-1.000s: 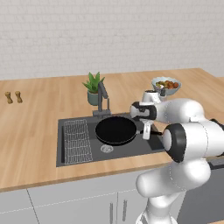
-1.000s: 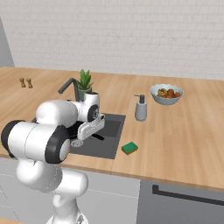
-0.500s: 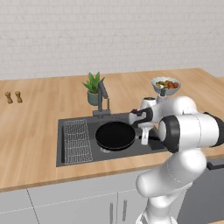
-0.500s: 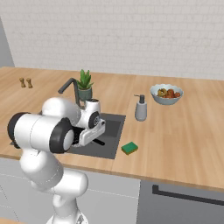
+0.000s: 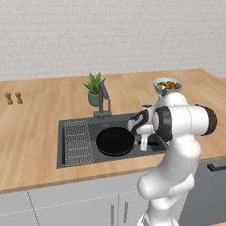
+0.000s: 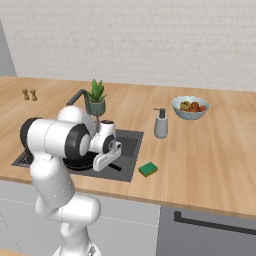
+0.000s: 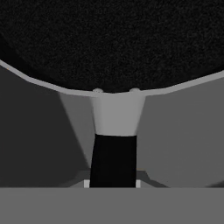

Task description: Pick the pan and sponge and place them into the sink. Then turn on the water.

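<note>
1. The gripper point(image 5: 144, 142) has its jaws pinched close on the pan's long black handle. In the hand view the handle runs straight up from between the finger tips toward 12 o'clock, into a grey neck and then the pan's point(image 7: 112, 43) wide black dish.

2. In the left base view the pan point(image 5: 114, 141) is in the sink point(image 5: 73, 159) with its dish at 9 o'clock from the fingers. Its long axis runs roughly 9 to 3, handle end toward the arm. I judge it still held above the basin floor, on its way down; how far above cannot be told.

3. Judgement: the coming move is to lower the pan further, so what matters is room below it. The sink's right rim sits close beside the hand there.

4. From the dish, the wire rack point(image 5: 78, 142) lies at 9 o'clock along the left wall, just beside the pan. The faucet point(image 5: 104, 102) stands at 12 o'clock on the back rim, well above the pan.

5. In the right base view the sponge point(image 6: 148, 169) lies on the counter point(image 6: 210, 160) at about 3 o'clock from the gripper point(image 6: 106, 161), just past the sink's point(image 6: 131, 150) corner and apart from it. The path to it is open; the soap bottle point(image 6: 160, 123) stands farther back at 2 o'clock.

6. No water falls from the faucet; that step is not yet done.
</note>
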